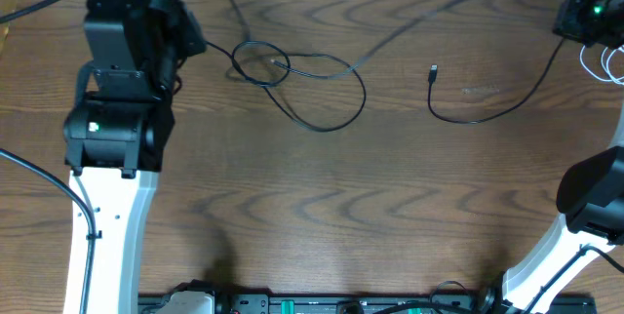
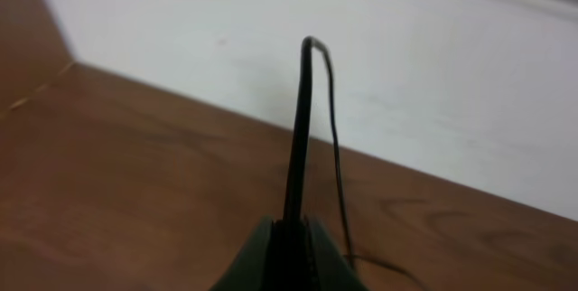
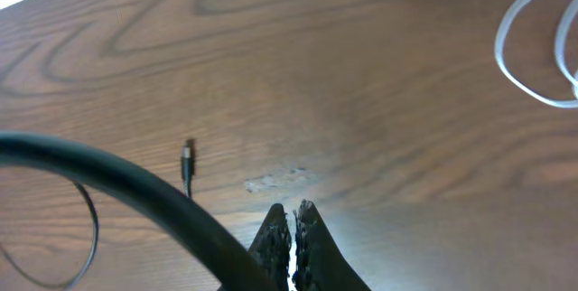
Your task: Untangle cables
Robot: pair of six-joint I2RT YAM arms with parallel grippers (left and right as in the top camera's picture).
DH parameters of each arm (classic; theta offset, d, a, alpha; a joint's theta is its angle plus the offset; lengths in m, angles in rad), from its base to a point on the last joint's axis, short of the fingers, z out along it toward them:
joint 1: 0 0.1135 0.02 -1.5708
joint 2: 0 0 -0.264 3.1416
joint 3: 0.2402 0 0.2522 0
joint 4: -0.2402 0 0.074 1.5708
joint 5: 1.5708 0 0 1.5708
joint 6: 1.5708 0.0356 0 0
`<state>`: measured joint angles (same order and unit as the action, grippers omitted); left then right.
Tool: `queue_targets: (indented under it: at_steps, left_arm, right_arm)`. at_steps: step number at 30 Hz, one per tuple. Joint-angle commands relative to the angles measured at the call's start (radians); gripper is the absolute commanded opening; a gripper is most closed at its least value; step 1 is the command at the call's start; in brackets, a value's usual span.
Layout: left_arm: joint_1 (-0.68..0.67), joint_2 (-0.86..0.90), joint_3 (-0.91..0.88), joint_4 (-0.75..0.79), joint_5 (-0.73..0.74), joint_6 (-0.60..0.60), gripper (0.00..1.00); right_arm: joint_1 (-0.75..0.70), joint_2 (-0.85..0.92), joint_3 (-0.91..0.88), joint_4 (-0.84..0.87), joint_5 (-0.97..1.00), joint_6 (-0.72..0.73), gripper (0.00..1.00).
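The long black cable lies in loops across the back of the table. It has a small crossed loop near the left arm, and the plug end of a second black cable lies free at the right. My left gripper is shut on the black cable, which rises straight up from the jaws. My right gripper, seen overhead at the far right corner, is shut; the second black cable runs to it and passes close by its fingers. The white cable lies coiled beside it, also visible overhead.
The wooden table has a white wall behind its back edge. The left arm's body stands over the left side, and the right arm's base is at the lower right. A rail with gear runs along the front.
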<state>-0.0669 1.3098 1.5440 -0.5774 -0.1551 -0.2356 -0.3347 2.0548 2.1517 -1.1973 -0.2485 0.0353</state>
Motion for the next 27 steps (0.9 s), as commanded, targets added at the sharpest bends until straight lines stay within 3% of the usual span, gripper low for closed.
queue_targets:
  at_steps: [1, 10, 15, 19, 27]
  left_arm:
    - [0.041, 0.016, 0.005, -0.021, -0.041, 0.013, 0.08]
    - [0.115, 0.048, 0.005, -0.066, -0.056, 0.016, 0.08]
    - [0.130, 0.064, 0.005, -0.067, -0.057, 0.013, 0.07]
    - [0.127, 0.084, 0.005, -0.070, 0.043, 0.013, 0.08]
    - [0.126, 0.107, 0.005, -0.069, 0.217, 0.013, 0.08]
  right_arm:
    - [-0.039, -0.008, 0.006, -0.008, 0.034, 0.040, 0.01]
    - [-0.126, -0.008, 0.006, -0.030, 0.126, 0.107, 0.01]
    - [-0.170, -0.008, 0.006, -0.032, 0.028, 0.058, 0.01]
    - [-0.172, -0.008, 0.006, 0.005, -0.134, -0.035, 0.01]
    - [-0.214, -0.047, 0.082, 0.115, -0.258, -0.050, 0.01]
